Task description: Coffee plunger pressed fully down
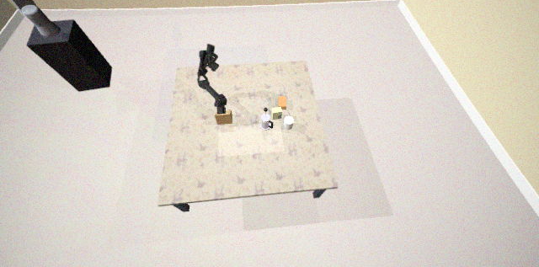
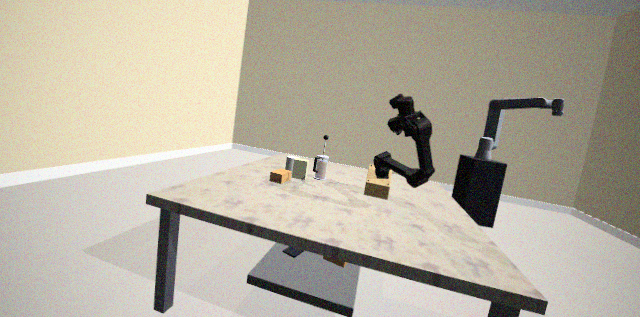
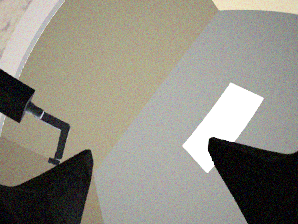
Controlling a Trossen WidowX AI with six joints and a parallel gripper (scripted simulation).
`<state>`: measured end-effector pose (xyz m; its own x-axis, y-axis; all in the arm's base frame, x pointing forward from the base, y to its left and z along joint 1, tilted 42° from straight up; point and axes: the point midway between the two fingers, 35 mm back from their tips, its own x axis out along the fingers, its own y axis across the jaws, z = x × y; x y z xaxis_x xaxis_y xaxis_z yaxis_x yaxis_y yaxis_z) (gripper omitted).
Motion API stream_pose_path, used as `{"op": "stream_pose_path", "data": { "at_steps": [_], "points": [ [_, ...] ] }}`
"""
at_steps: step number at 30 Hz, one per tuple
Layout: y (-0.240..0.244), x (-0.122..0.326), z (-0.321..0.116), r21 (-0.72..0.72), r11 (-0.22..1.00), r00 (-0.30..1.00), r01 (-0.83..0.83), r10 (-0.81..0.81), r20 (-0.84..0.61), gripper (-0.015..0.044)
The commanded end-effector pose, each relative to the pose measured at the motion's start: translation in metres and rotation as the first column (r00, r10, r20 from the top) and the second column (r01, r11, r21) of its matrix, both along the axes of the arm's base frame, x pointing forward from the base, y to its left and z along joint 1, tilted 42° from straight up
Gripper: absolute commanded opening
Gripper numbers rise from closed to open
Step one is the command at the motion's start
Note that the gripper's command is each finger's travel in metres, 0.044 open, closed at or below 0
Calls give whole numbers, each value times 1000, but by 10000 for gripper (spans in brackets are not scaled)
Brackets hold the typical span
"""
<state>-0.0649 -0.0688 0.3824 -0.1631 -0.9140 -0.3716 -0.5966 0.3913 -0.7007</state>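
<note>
From the exterior view I see my arm (image 2: 417, 157) folded up over its wooden base block (image 2: 377, 184), the elbow dropped low to the right of the block and the forearm rising to the wrist. The gripper (image 2: 400, 107) sits high above the bench (image 2: 310, 217), well apart from everything on it. In the wrist view my two fingers stand spread wide with nothing between them; past them I see mostly wall, ceiling and a bright panel, so the camera is tilted up and away from the bench.

The press (image 2: 321, 167) stands upright on the bench, to the left of the base block in the exterior view. Its plunger (image 2: 325, 144) is raised, the thin rod and black knob sticking up well above the lid. From the top view the press (image 1: 266, 121) sits between the base block (image 1: 223, 117) and a white cup (image 1: 288, 122), with its dark handle pointing toward the cup. A pale yellow cube (image 1: 276, 112) sits just beside the press on the far side, and an orange block (image 1: 282, 102) lies close behind the cube. I cannot tell whether the cube touches the press.

A black box with a jointed grey arm on top stands off the bench, beyond my arm.
</note>
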Motion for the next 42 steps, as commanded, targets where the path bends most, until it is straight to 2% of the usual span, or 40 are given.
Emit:
{"op": "stream_pose_path", "data": {
  "at_steps": [1,5,11,17,21,23,26,30,33,42],
  "points": [
    [-2,2,0,2,1000,1000,-2,2,10,426],
    [-21,23,-2,25,999,995,-28,25,100,440],
    [-87,96,-19,133,987,896,-95,27,443,440],
    [-150,175,-63,317,932,653,-178,-129,746,440],
    [-183,225,-104,468,845,420,-258,-338,842,440],
    [-195,249,-129,549,777,295,-309,-471,831,440],
    [-206,280,-169,663,632,119,-401,-682,722,440],
    [-205,309,-221,759,371,-44,-535,-910,413,440],
    [-198,319,-249,771,196,-91,-607,-980,177,440],
    [-164,327,-289,769,182,-93,-612,-983,159,440]
  ]
}}
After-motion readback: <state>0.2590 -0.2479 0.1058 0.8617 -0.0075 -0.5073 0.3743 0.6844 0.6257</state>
